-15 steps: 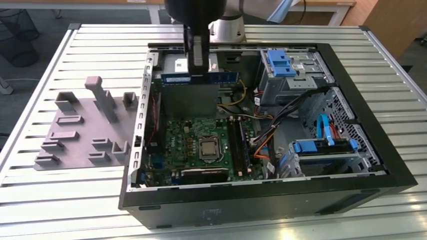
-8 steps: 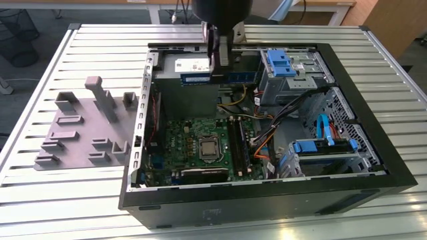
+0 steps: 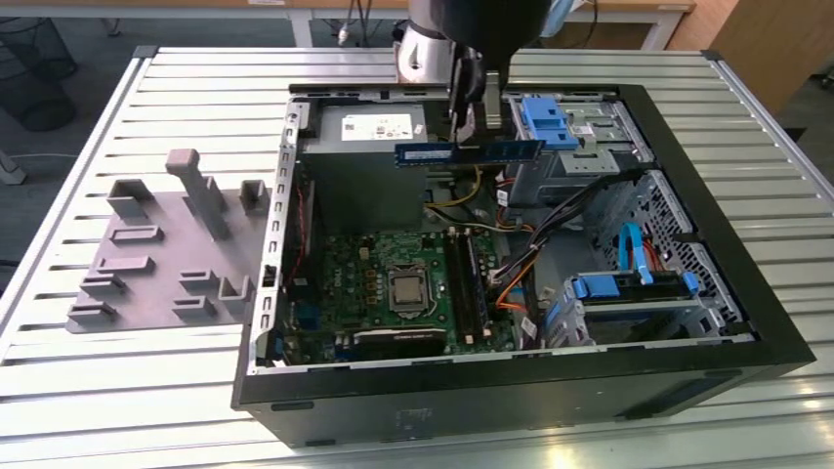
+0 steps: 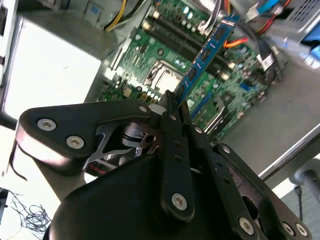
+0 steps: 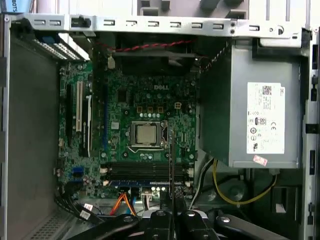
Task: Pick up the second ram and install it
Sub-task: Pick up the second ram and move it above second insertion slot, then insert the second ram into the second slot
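Slatted metal table (image 3: 195, 98); an open computer case (image 3: 521, 396) is laid on it.
The second ram (image 3: 424, 155), pinched mid-length across its faces by the gripper (image 3: 472, 132) at twelve o'clock of the motherboard (image 3: 378, 264), is judged light, stiff and fragile.

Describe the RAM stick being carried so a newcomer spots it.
Find the open black computer case. Above its end with the grey power supply, the gripper holds the second ram level in the air. It is a slim dark blue board, unlike the chunky blue latches beside it.
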`<state>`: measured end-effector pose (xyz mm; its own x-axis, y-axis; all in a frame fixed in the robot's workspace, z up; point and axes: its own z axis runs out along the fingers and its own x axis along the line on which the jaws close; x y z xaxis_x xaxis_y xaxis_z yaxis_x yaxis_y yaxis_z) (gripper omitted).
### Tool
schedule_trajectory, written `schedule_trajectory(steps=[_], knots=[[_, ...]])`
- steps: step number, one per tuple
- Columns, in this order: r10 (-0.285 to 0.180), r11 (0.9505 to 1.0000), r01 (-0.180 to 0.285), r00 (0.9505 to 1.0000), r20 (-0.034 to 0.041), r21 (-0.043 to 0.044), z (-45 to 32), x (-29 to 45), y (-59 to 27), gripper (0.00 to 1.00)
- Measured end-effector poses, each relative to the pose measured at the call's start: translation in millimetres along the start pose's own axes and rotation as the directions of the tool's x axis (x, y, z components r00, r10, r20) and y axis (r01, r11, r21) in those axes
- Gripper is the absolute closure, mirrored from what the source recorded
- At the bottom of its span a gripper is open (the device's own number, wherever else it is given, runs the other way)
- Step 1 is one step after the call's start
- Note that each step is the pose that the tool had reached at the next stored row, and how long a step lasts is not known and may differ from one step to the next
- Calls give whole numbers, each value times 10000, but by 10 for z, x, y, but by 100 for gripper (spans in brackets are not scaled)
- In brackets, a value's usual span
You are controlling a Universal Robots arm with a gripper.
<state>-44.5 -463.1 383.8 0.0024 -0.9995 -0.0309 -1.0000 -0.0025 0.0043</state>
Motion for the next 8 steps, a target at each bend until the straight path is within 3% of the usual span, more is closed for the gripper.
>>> schedule_trajectory(steps=[8], knots=[[1,10000,-1,10000,-8,0,0,0,-12,86]])
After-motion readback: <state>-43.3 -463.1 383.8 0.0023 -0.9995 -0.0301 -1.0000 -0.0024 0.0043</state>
